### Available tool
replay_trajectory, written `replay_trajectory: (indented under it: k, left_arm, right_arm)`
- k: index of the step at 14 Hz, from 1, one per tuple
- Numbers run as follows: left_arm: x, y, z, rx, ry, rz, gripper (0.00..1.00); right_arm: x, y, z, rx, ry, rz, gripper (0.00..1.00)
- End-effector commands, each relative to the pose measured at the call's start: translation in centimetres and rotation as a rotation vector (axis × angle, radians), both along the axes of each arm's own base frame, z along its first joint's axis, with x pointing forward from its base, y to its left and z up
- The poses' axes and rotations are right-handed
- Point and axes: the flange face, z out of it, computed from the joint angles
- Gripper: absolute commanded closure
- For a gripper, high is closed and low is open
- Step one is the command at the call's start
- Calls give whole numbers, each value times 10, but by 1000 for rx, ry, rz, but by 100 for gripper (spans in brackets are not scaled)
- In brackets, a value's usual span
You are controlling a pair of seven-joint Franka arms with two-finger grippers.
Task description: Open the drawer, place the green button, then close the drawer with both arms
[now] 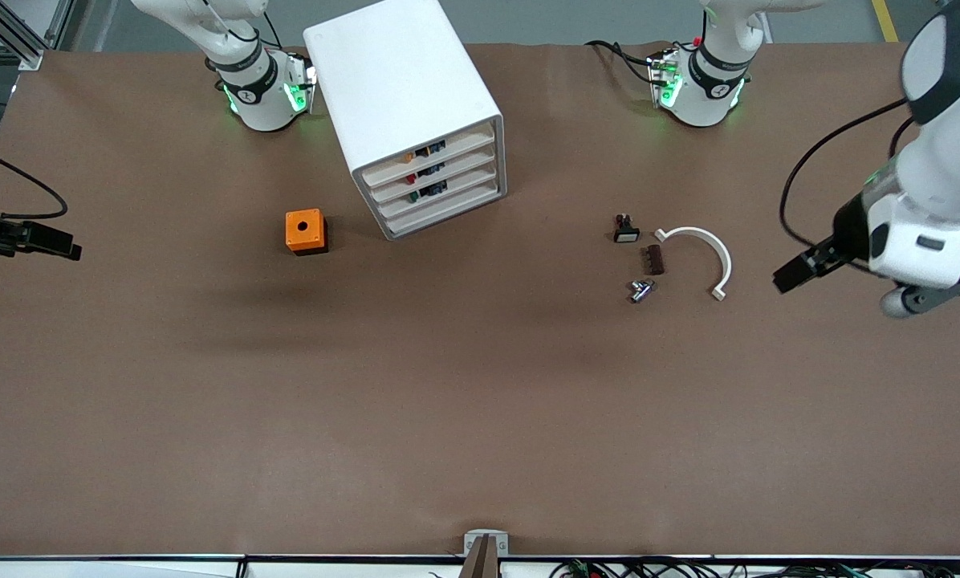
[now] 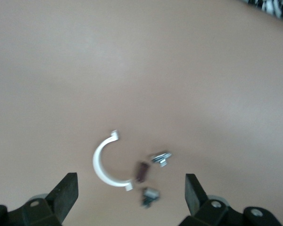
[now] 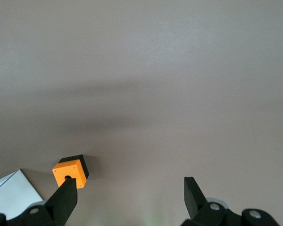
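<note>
The drawer (image 1: 438, 195), third from the top of the cabinet (image 1: 408, 104), is closed. The right end effector (image 1: 34, 239), empty and open, hangs nearer it than the left end effector (image 1: 801, 269), likewise open and empty.

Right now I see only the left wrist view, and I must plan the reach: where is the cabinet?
Observer: The white cabinet stands between the two arm bases, toward the right arm's end from your left gripper, which hangs over the table beside the white clip.
Operator: Is the third drawer open?
Observer: No, the drawer is shut, flush with the other three.
Operator: And the right arm?
Observer: The right gripper waits open over its own end of the table, the orange box lying between it and the cabinet.
</note>
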Motion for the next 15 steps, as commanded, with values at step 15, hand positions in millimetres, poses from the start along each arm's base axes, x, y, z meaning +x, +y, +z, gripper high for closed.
replay_trajectory:
  k: [15]
  left_arm:
    - [-116, 27, 31, -2, -11, -329, 0]
  right_arm:
    - [-61, 23, 26, 22, -136, 46, 0]
